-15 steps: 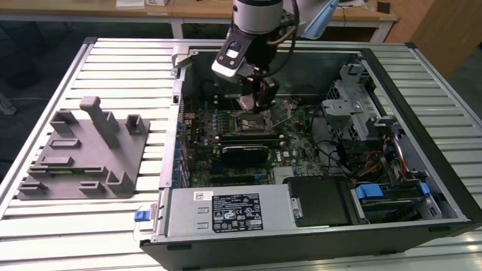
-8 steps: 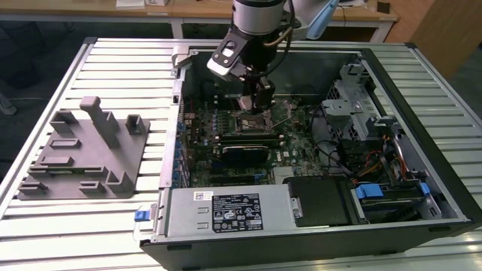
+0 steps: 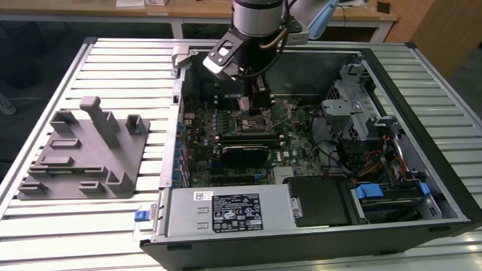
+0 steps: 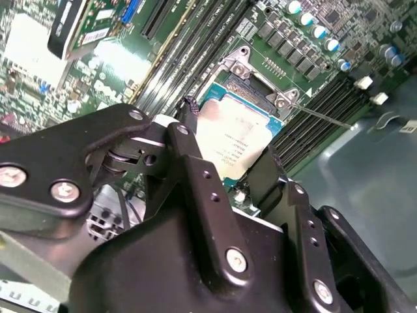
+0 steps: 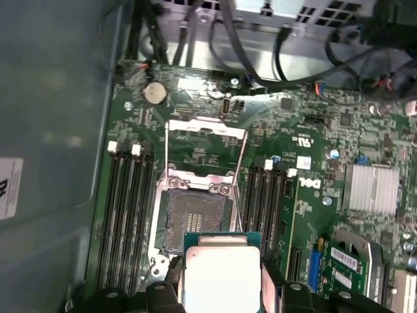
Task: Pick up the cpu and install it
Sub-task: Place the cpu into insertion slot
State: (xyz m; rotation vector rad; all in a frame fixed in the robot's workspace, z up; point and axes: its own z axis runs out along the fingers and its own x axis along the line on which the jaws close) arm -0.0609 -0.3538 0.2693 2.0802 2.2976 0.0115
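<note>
1. One chip is in hand. The claw [image 5: 221, 291] is clamped on the cpu [image 5: 221, 277], pinching two opposite edges with the silver top up.
2. In the exterior view the claw hangs inside the open computer case [image 3: 421, 84], toward its far side.
3. The cpu sits above the motherboard [image 5: 313, 163], over one edge of the open socket [image 5: 195, 218]. It is not centred on the socket and is apart from the pin field.
4. The hold-down frame [image 5: 207, 127] is flipped open beyond the socket and the thin lever [image 4: 319, 114] is raised, so the opening looks free.
5. The step in hand, as I judge it, is squaring the chip over the socket. Its edges should match the socket walls, and it should be level, not tilted.
6. The pins look delicate, and dragging the chip across them could bend them. A straight, slow, light descent suits.
7. The memory slots [image 5: 127, 208] flank the socket closely, so watch the finger clearance.
8. The grey fixture [image 3: 83, 152] rests on the counter [image 3: 45, 226] at the exterior view's left, well apart.
</note>
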